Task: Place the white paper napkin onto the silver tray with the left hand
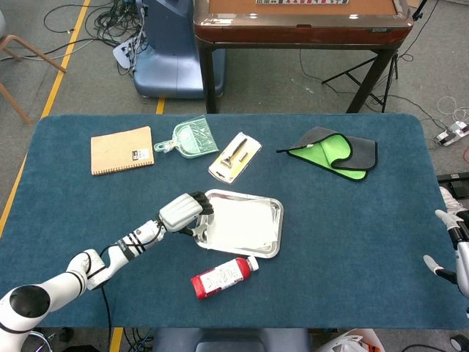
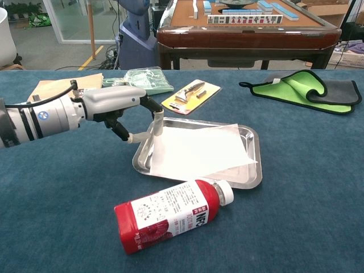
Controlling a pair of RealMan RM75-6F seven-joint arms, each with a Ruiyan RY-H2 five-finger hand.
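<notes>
White paper napkin (image 2: 200, 149) lies flat on silver tray (image 2: 253, 177). Thin, light, floppy; pinch one corner. Left hand (image 2: 124, 108) beside tray's left rim, fingers apart, holding nothing.

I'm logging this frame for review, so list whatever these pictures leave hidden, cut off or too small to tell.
- Right hand: cut off by the head view's right edge, absent from the chest view; its state cannot be told.
- Left hand fingers: at the silver tray edge by the white paper napkin; contact unclear in either view.
- Red bottle label: print too small.
- Notebook: partly hidden by the left arm, chest view.
</notes>
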